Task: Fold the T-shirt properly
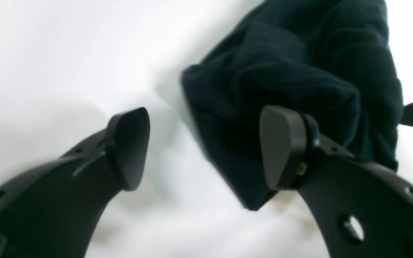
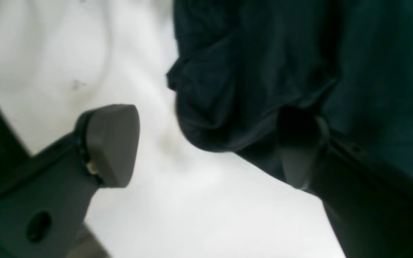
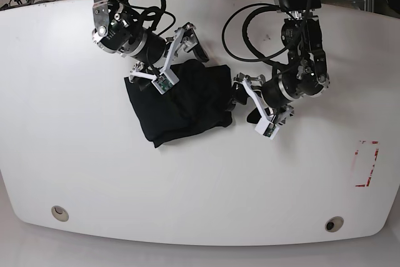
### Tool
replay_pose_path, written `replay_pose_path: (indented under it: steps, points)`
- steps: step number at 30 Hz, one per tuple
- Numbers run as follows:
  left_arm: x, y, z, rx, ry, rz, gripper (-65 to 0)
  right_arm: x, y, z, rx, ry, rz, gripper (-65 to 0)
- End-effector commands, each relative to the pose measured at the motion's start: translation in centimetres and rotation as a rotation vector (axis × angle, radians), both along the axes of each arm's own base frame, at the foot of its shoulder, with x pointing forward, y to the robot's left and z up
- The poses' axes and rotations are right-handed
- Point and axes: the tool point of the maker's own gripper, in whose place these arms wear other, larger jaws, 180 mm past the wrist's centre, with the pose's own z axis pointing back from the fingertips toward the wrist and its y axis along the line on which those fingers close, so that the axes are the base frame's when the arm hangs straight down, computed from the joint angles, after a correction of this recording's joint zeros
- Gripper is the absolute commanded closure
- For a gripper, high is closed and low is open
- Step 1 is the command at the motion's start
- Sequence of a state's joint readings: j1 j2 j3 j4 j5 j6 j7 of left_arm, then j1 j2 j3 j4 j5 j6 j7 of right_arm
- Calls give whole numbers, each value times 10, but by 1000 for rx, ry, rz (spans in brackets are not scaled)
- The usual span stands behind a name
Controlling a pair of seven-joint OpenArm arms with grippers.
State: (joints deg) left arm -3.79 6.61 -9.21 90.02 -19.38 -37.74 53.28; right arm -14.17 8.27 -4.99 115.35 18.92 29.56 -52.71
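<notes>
The black T-shirt [image 3: 178,104] lies bunched in a rumpled heap on the middle of the white table [image 3: 75,154]. My left gripper [image 1: 206,148] is open at the heap's right edge. A cloth corner [image 1: 228,161] reaches into the gap, and the right finger [image 1: 285,147] stands in front of the fabric. In the base view this gripper [image 3: 242,103] sits just right of the shirt. My right gripper [image 2: 206,147] is also open, its right finger [image 2: 299,150] over the T-shirt [image 2: 264,71] and its left finger over bare table. It hovers at the heap's upper left [image 3: 172,60].
Black cables [image 3: 250,29] loop over the back of the table behind both arms. A red rectangle outline [image 3: 367,164] is marked near the right edge. Two round holes [image 3: 60,212] [image 3: 333,224] sit near the front edge.
</notes>
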Motion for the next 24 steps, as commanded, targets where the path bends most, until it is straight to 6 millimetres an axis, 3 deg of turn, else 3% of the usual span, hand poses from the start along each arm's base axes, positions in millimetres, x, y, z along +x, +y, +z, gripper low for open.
replay_pose_path:
  steps: [1, 11, 15, 19, 24]
  points:
    - [7, -18, 8, -66, -15, -11, -453, 10, -6, 6, -40, -60, -15, -574]
    - [18, -35, -4, -95, 39, -48, -450, 17, -3, -4, -58, -88, -50, -574]
    - [17, -48, 1, -112, 30, -86, -401, 19, 3, 0, -29, -100, -59, -558]
    - [14, -61, 9, -156, 22, -119, -299, 22, 9, 3, -6, -107, -67, -447]
    - [13, -64, 11, -179, 23, -121, -160, 24, 14, -5, 5, -82, -65, -244]
